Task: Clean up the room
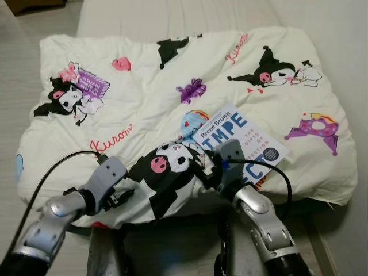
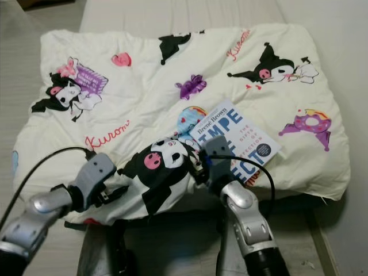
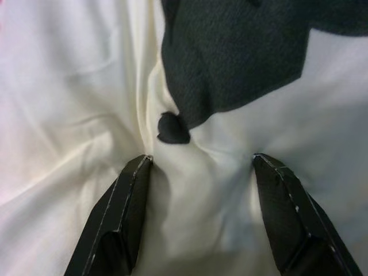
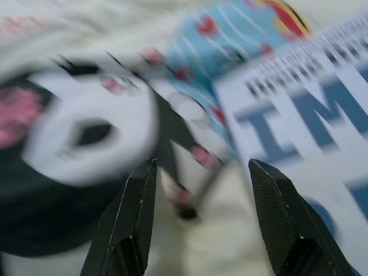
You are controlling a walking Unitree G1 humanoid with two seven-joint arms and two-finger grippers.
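On our left, the left gripper (image 3: 198, 167) sits low at the near edge of the blanket (image 1: 149, 98), fingers spread wide with cream fabric bunched between them but not pinched; a black printed patch lies just past the tips. The blanket is cream, printed with black-and-pink cartoon figures and pink script, and lies spread and rumpled over a pale mattress (image 1: 172, 17), its near edge hanging toward us. Moving right, a big black cartoon figure (image 1: 167, 172) sits on the fold between our two arms. The right gripper (image 4: 198, 167) hovers just beside it, fingers wide apart and holding nothing, pointed at the near left corner of the book (image 1: 241, 146). The book, white with blue lettering, lies flat on the blanket's near right part, turned at an angle.
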